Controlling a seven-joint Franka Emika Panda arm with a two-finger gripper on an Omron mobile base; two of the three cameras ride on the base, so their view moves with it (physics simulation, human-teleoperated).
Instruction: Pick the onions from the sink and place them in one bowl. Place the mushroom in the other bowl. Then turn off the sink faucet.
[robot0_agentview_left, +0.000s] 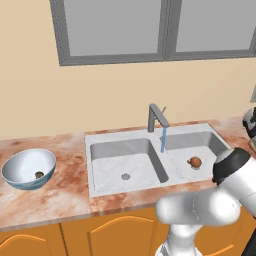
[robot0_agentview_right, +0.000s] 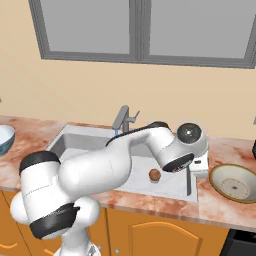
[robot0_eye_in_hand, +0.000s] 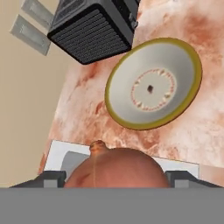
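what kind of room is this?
A kitchen, rendered rather than real. Signs: a pale grey speckled double-basin sink set in a reddish marbled stone counter, a grey metal faucet running water, orange wooden cabinet doors below, and a grey-framed window above.

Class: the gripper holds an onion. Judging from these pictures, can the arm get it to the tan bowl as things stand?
Probably yes: the gripper holds one onion at the sink's right edge, and the tan bowl sits ahead on open counter, nothing between.
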